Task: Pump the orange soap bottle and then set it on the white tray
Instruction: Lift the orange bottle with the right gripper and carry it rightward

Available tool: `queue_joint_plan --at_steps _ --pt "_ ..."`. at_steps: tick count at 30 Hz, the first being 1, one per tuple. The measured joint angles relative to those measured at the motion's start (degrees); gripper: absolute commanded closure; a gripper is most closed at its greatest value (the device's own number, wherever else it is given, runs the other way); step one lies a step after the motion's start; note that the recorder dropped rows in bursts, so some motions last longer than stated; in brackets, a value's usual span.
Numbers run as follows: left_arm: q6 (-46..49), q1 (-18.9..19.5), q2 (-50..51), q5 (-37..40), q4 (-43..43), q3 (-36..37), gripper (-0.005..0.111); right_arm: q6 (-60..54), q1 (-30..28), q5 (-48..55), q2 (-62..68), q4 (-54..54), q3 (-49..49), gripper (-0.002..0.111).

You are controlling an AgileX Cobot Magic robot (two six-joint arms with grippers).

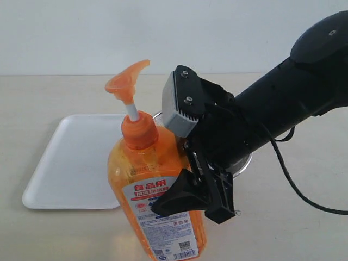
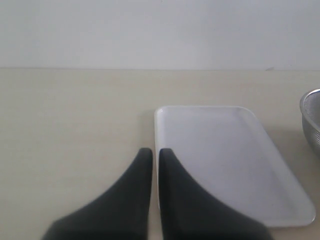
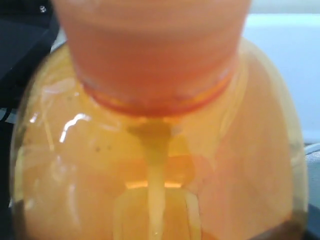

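Bottle: the orange soap bottle [image 1: 138, 168] is tall and see-through, filled with orange liquid, with flat sides and rounded shoulders.
Pump: an orange pump head [image 1: 128, 79] with a flared spout sits raised on a white stem above an orange screw collar.
Label: a white-and-red label [image 1: 163, 228] with Chinese text, small print and a barcode covers the front of the lower body.
Close-up: the right wrist view is filled with the collar and shoulders, and a pale dip tube shows through the liquid.
Bottle position: it is tilted, with the pump leaning towards the tray side; its base runs off the lower edge of the exterior view, so whether it touches the desk [image 1: 54, 234] cannot be told.
Right gripper: the right gripper [image 1: 176, 198] is grasping the bottle around the middle of its body, with one black finger lying across the label.
Tray: the white tray [image 1: 70, 163] lies flat on the desk behind and to the left of the bottle, with nothing on it.
Left gripper: the left gripper [image 2: 155, 165] is clenched, holding nothing, with only a sliver between its fingers, and hovers well above the desk.
Strainer: a steel mesh strainer [image 2: 312, 120] stands near the tray, mostly hidden behind the right arm in the exterior view.
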Motion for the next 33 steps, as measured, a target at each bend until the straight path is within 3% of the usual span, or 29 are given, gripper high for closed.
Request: queue_joint_plan --at_steps 10,33 --pt "0.0 0.0 0.0 0.0 0.0 0.0 0.102 4.01 0.0 -0.47 -7.44 -4.32 4.13 0.108" --pt "0.0 0.0 0.0 0.0 0.0 0.0 0.102 12.92 0.0 -17.29 -20.85 -5.42 18.18 0.108"
